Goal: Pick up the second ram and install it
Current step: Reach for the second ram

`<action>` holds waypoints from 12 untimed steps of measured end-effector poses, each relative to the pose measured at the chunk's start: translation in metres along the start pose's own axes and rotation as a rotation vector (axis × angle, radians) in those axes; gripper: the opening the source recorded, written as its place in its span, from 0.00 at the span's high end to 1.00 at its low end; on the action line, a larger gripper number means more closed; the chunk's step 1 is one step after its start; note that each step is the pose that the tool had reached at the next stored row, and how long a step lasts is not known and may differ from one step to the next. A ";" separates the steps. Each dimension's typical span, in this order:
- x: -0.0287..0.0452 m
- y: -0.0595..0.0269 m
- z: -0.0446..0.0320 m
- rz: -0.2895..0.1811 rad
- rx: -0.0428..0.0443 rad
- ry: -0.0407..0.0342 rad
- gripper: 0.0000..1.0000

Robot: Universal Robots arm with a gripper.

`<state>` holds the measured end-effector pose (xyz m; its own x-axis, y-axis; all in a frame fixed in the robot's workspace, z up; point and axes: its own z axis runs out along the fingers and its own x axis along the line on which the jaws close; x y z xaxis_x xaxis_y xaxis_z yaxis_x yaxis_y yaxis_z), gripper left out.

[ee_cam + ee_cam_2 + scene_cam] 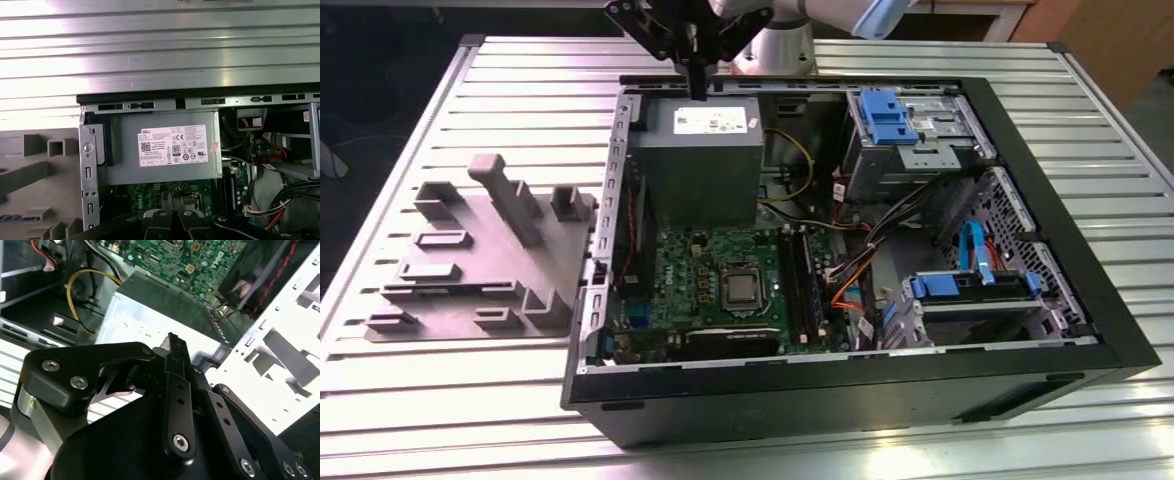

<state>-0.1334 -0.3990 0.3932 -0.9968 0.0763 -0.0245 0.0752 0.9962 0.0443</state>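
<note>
Exterior view: gripper (699, 88) above PSU (700, 165), at case (881, 400) rim.
Jaws: together, nothing seen between.
Around: grey fixture (467, 260) beside case; yellow cable (95, 272) by PSU.

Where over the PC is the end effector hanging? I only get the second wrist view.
Observer: In the exterior view the end effector hangs above the labelled end of the grey power-supply box, close to the case wall there.
Operator: Is any memory seated on the board?
Observer: In the first wrist view what looks like a blue-green memory strip stands upright in the slots beyond the power-supply box.
Operator: What lies beside the case?
Observer: A grey parts fixture lies on the slatted table, on the exterior view's left of the case. Whether the second ram lies in it I cannot tell.
</note>
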 end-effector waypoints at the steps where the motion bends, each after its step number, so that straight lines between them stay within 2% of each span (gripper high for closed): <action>1: 0.0028 -0.0002 -0.0001 0.000 -0.0001 -0.0001 0.90; 7: 0.0212 -0.0016 -0.0005 0.000 -0.0003 -0.0018 0.90; 12: 0.0338 -0.0025 -0.0006 0.000 -0.0003 -0.0032 0.90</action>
<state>-0.1673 -0.3989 0.3928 -0.9967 0.0764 -0.0277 0.0751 0.9962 0.0446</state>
